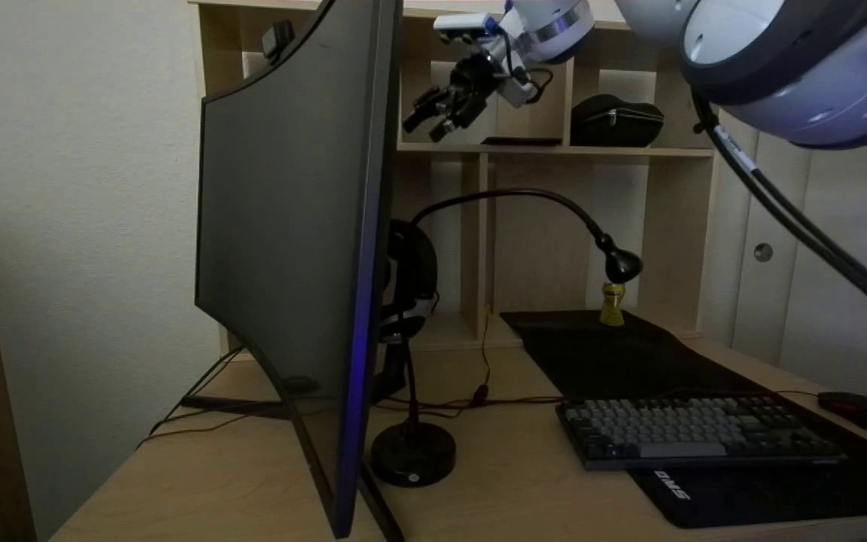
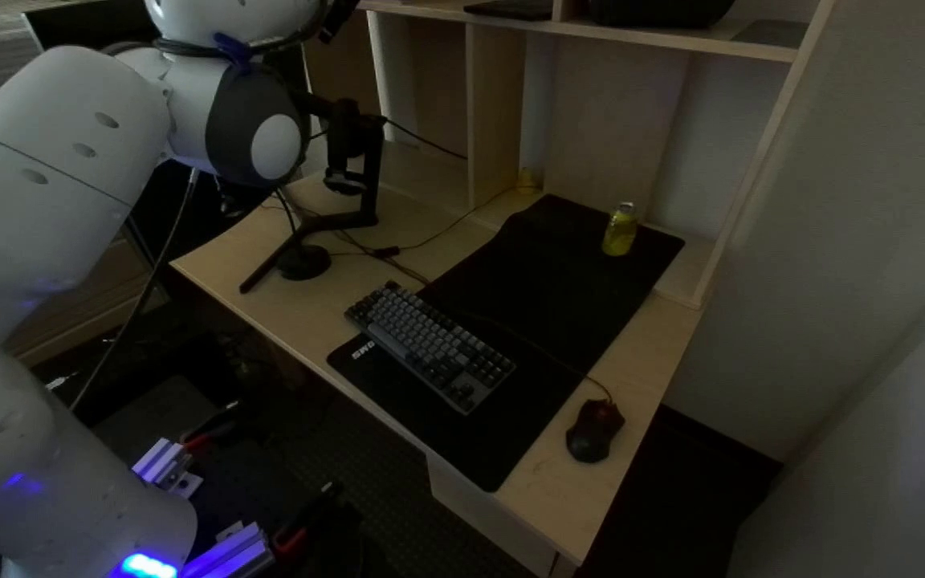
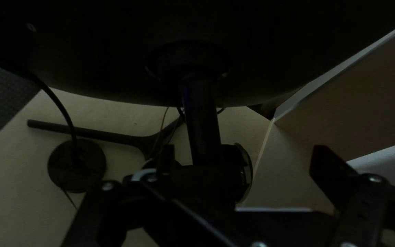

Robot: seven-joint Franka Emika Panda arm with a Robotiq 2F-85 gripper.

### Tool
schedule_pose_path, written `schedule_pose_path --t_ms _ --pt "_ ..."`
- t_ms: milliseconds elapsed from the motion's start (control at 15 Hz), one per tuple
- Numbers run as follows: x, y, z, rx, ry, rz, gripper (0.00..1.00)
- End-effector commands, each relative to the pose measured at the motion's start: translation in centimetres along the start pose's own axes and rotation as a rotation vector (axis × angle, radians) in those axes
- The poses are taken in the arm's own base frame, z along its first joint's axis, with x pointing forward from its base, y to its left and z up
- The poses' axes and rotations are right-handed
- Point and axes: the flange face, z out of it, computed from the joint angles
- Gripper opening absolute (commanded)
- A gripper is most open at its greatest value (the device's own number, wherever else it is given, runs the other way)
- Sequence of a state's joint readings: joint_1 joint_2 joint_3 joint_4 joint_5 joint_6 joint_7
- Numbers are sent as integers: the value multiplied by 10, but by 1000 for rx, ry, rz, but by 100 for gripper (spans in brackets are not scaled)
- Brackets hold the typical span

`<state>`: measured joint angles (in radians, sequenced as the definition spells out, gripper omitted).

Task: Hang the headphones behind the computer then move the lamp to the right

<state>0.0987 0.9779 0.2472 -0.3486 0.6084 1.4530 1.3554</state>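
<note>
Headphones (image 1: 420,263), black, round-cupped, hanging left behind dark curved monitor (image 1: 290,188), presumably for storage; black two-finger gripper (image 3: 244,156) gaping, holding nothing.

Long black rectangular desk mat (image 1: 622,365) bore white lettering (image 1: 672,485), not surely legible; white label (image 1: 735,149) on black cable (image 1: 825,234) was unreadable.

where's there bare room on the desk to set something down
Bare desk lies between the lamp base and the keyboard, bordered by cables. The mat is largely open between keyboard and yellow container, crossed by the mouse cord. Behind the monitor it's crowded: stand, headphones, lamp base and cables.
</note>
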Motion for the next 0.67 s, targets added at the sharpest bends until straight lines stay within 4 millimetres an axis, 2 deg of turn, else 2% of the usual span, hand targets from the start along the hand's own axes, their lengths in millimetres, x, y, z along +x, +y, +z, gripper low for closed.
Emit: schedule_pose_path --t_ms 0,200,267,400,600 --pt "-34 18 -48 -58 -26 112 100" --pt "-67 32 -74 -106 -152 96 100" --pt "-52 24 -60 -78 -89 103 100" --pt "-66 29 -72 -88 -125 93 100" --pt "-66 29 -72 -91 -132 92 100"
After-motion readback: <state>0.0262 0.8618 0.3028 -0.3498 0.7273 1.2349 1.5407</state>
